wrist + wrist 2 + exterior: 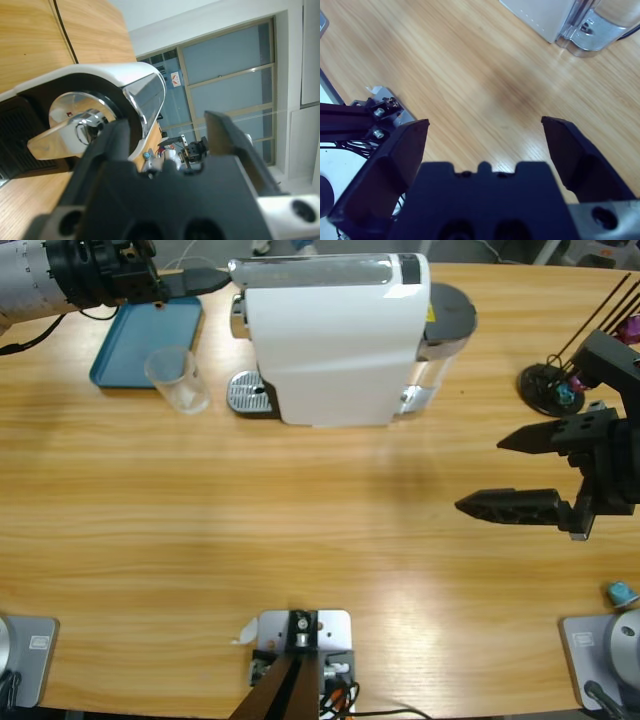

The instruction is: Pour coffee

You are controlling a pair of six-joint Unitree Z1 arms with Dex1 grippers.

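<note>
One glossy white boxy coffee machine (335, 340), clear plastic cup (178, 379)

Where everything sits on the counter

We find the coffee machine (335, 340) at the counter's (300, 530) far middle. The cup (178, 379) stands just left of it, overlapping the tray's (125, 345) near edge. The left hand (205, 282) reaches the machine's top-left corner; the right hand (505, 475) hovers well right.

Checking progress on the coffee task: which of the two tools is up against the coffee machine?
The left tool, at the white coffee machine front's top. The right tool hangs open over bare table, well clear.
</note>
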